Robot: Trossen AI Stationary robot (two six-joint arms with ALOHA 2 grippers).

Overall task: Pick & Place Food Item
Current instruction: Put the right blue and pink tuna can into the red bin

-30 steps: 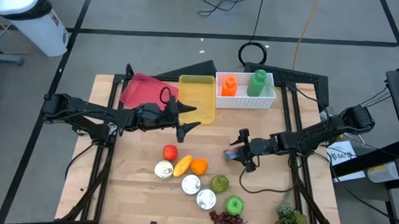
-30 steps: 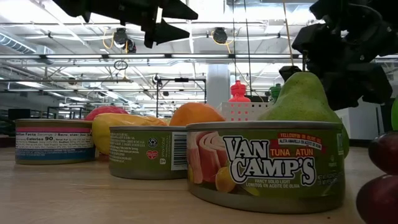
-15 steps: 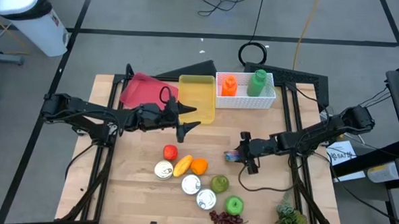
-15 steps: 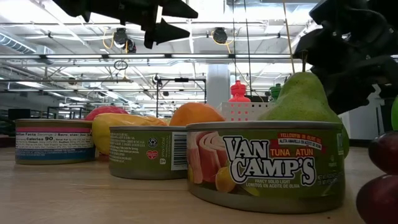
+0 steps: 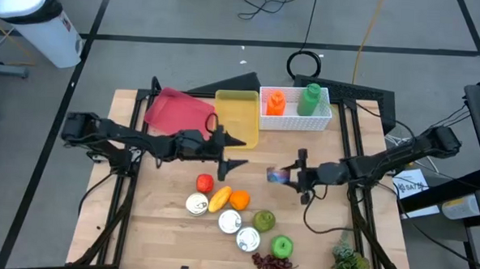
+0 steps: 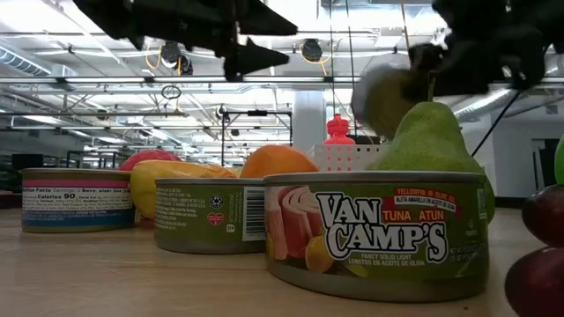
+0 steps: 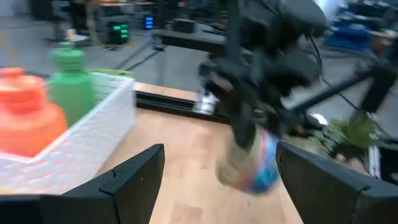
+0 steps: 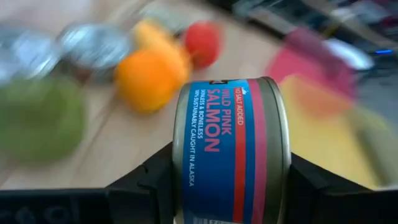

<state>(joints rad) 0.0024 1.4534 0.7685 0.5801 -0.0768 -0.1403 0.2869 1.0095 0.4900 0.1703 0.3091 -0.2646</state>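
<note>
Right wrist view: salmon can [image 8: 230,152] clamped between right gripper [image 8: 227,186] fingers [image 8: 140,186], label facing camera, can held on its side. High view: can [image 5: 278,176] at fingertips, above bare table [image 5: 333,228]. Left gripper [image 5: 233,151] fingers spread, empty, beside yellow tray [image 5: 237,114].

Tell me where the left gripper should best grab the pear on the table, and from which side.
Probably the pear is best taken across its broad lower body, from straight above: it stands upright, tapering to a thin stem. A tuna can and an orange crowd its sides, so level approaches look blocked. The left gripper hangs open.
</note>
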